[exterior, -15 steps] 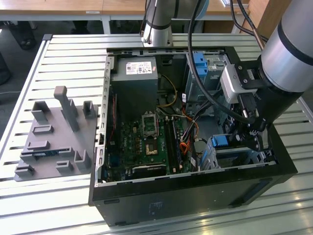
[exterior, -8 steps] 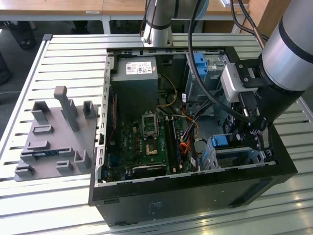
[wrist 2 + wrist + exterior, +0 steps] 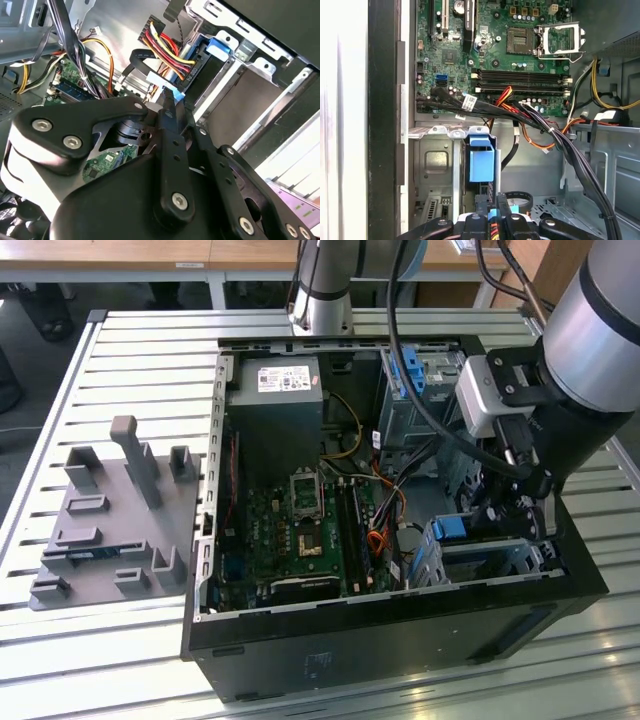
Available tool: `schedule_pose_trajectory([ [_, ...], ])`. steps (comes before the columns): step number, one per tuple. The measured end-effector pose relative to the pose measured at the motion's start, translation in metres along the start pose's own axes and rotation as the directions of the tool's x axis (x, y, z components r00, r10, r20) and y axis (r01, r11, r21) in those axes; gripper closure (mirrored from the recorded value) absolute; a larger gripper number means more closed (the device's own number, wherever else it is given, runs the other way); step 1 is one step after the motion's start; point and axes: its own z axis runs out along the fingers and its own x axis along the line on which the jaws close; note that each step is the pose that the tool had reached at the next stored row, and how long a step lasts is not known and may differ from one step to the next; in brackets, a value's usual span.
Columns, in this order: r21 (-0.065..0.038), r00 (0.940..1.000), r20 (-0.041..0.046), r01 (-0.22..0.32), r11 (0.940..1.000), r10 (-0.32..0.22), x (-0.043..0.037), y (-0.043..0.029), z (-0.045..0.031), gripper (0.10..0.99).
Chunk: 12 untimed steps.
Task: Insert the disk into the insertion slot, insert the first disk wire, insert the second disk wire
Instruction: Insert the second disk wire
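The disk [image 3: 481, 160] stands edge-on in the insertion slot [image 3: 437, 165], its blue carrier tab [image 3: 218, 46] showing at the cage's mouth. In the exterior view the disk [image 3: 452, 527] sits in the low cage [image 3: 500, 558] at the case's front right corner. A plug with red, yellow and black wires [image 3: 172, 52] rests against the disk's end. My gripper [image 3: 170, 97] is shut on the pale blue plug [image 3: 176, 93] of a flat black wire [image 3: 140, 57], just short of the disk. Its fingertips [image 3: 492, 216] pinch that plug in the first wrist view too. The arm's gripper [image 3: 497, 512] reaches down into the case.
The motherboard [image 3: 300, 530] and power supply [image 3: 275, 400] fill the case's left. A taller cage with a blue latch [image 3: 415, 390] stands behind. A black cable bundle [image 3: 570, 150] crosses beside the slot. A grey fixture tray [image 3: 110, 530] lies on the slatted table.
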Motion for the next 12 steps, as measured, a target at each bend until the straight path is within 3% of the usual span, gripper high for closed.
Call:
schedule_pose_trajectory([
  [2,0.000,1.0000,-0.0003,0.000,1.0000,0.000,-0.0004,-0.0001,-0.0030,0.878],
  [3,0.000,1.0000,-0.0006,0.000,1.0000,0.000,-0.0005,-0.0001,-0.0040,0.941],
  [5,0.000,1.0000,-0.0006,0.000,1.0000,0.000,-0.0007,-0.0002,-0.0053,0.980],
  [12,0.000,1.0000,-0.0011,0.000,1.0000,0.000,-0.0012,-0.0003,-0.0085,0.980],
])
